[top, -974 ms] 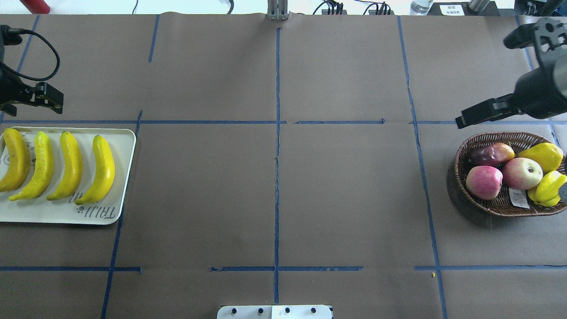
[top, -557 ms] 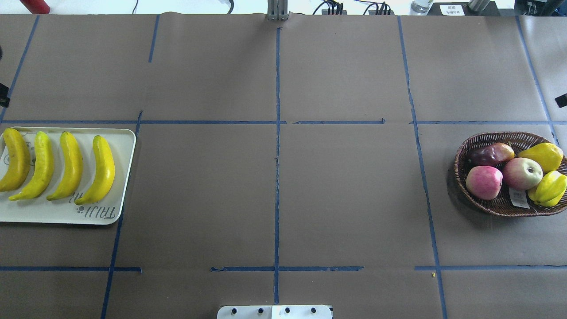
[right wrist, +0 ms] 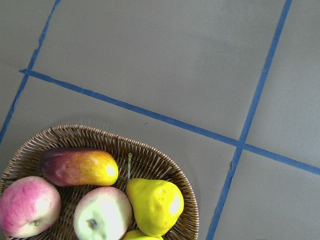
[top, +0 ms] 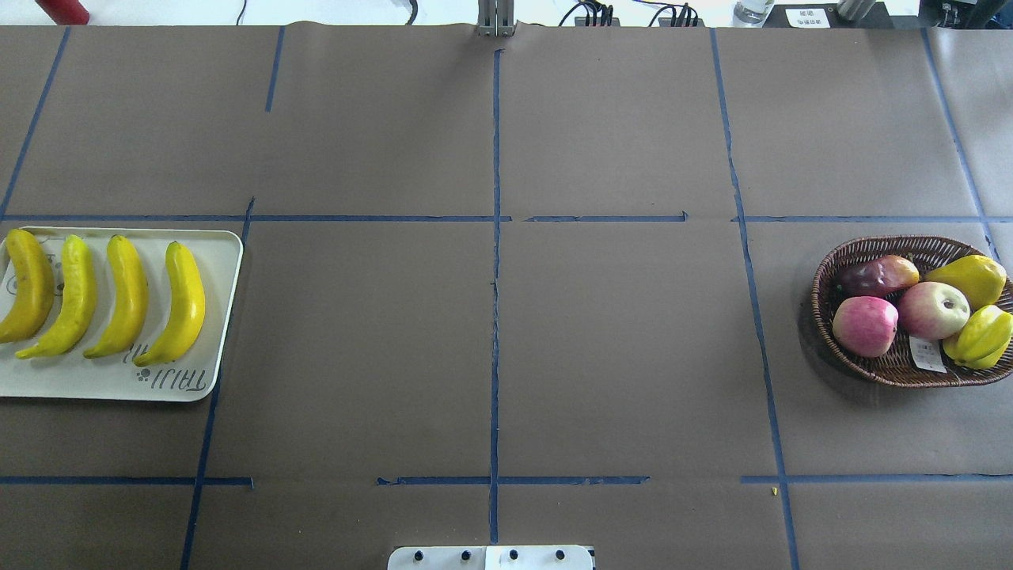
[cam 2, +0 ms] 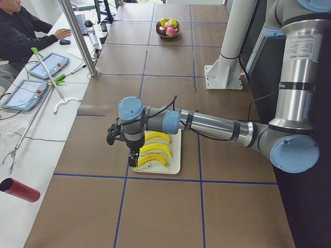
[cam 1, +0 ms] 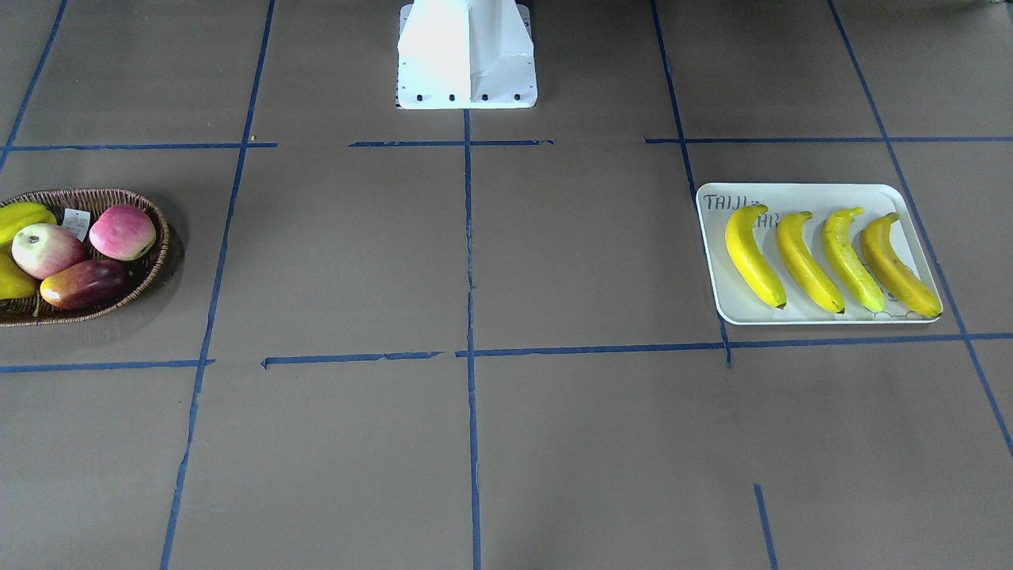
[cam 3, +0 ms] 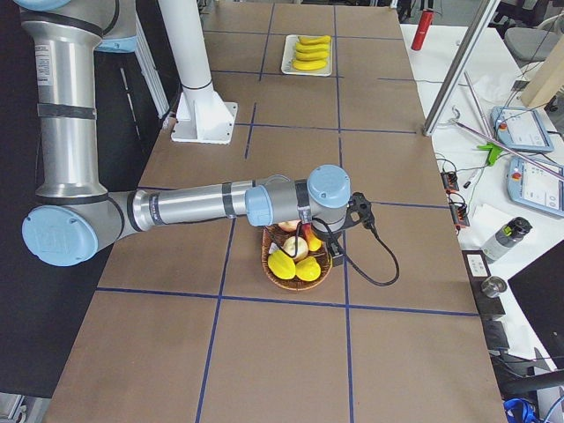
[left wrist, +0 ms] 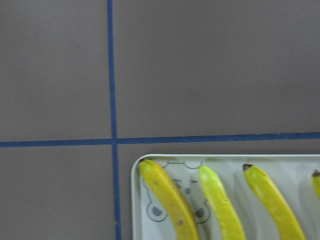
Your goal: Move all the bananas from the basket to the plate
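All four bananas lie side by side on the plate at the left end of the table. The basket at the right end holds other fruit like apples, a pear and a stubby yellow fruit, so I'd call this basically done. The left gripper hangs by the plate's edge and the right gripper by the basket's, but only side views catch them, so can't tell if either pincer is open or closed. Best bet: don't mistake those yellow ones for bananas, and lift both straight up, nudging nothing.
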`<state>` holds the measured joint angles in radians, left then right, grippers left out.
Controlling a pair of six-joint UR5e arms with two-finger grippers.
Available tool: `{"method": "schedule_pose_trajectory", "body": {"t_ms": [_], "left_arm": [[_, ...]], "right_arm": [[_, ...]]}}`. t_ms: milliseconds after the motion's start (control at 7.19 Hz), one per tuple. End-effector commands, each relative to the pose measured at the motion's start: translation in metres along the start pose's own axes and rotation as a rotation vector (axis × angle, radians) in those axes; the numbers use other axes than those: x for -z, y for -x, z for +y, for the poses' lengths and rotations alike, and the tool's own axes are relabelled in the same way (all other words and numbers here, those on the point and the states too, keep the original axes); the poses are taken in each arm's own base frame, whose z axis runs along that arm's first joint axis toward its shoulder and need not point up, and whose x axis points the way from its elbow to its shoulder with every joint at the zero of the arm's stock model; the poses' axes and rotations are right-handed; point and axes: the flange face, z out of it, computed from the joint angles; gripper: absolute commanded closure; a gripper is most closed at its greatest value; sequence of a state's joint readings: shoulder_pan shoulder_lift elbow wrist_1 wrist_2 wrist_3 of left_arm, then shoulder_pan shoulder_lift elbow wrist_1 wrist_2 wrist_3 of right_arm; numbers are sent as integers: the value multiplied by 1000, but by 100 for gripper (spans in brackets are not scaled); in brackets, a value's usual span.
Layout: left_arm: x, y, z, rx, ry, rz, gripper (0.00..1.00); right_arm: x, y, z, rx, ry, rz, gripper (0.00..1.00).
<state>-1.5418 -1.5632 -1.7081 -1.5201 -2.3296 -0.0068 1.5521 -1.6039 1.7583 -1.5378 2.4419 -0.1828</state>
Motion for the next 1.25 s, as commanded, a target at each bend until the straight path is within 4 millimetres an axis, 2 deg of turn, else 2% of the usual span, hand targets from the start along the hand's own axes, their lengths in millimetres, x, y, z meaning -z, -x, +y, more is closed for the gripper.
{"method": "schedule_pose_trajectory", "body": {"t_ms": [0,278,418,696,974,1113], "left_arm": [[-15,30,42,-10,38,32,0],[-18,31,45,3,80,35,0],[-18,37,49,-18,104,40,0],[-15,44,48,3,106,43,1],[-16,45,46,3,105,43,0],[-14,43,46,3,103,42,0]], "right_arm": [[-3,-8,9,-19,15,35,0],[-24,-28,25,-78,60,14,0],[-28,-39,26,-102,70,13,0],[-23,-47,25,-203,107,-33,0],[-13,-53,34,-316,96,-54,0],[-11,-60,47,-323,91,-44,0]]}}
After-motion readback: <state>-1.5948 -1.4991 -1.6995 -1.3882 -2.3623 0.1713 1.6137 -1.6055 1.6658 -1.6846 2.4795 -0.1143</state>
